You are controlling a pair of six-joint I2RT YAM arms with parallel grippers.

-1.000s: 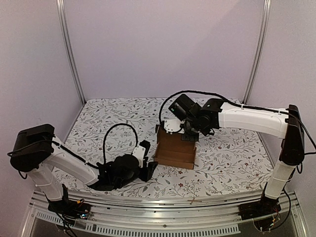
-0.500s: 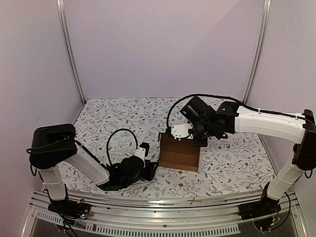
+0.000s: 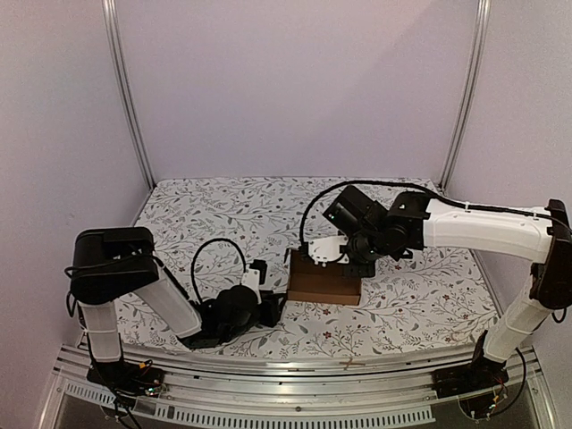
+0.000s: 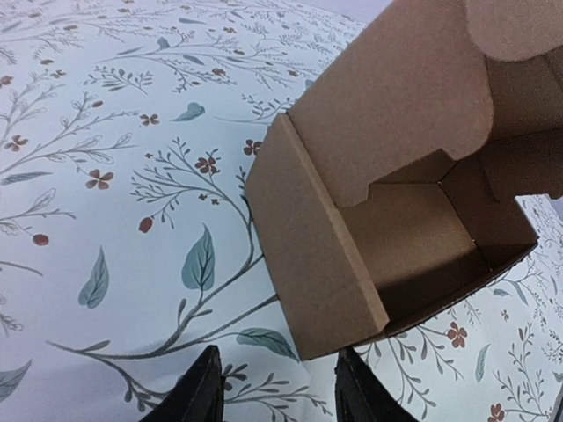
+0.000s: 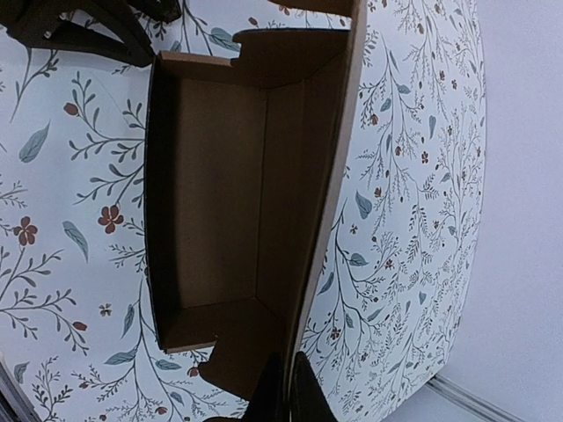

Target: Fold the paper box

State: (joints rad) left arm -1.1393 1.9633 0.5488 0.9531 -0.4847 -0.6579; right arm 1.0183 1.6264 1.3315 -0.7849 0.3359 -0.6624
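Observation:
The paper box (image 3: pixel 323 279) is a plain brown open carton lying on the floral table, its open side up and flaps loose. My right gripper (image 3: pixel 347 254) stands over its far edge and is shut on the box's long wall (image 5: pixel 330 211), the fingers (image 5: pixel 274 396) pinching the cardboard between them. In the right wrist view the empty inside (image 5: pixel 224 193) shows. My left gripper (image 3: pixel 273 308) is open and empty at the box's near left corner. In the left wrist view that corner (image 4: pixel 330 338) sits just ahead of the fingertips (image 4: pixel 201 391).
The table carries a white cloth with a leaf and flower print (image 3: pixel 206 214). Metal frame posts (image 3: pixel 125 89) stand at the back corners. An aluminium rail (image 3: pixel 295 375) runs along the near edge. The left arm's cable (image 3: pixel 214 246) loops above the cloth.
My right gripper has moved down and toward the near edge with the box wall in it, and the box now lies lower and a little further right. The left arm's upper link swung right; its gripper stayed by the corner.

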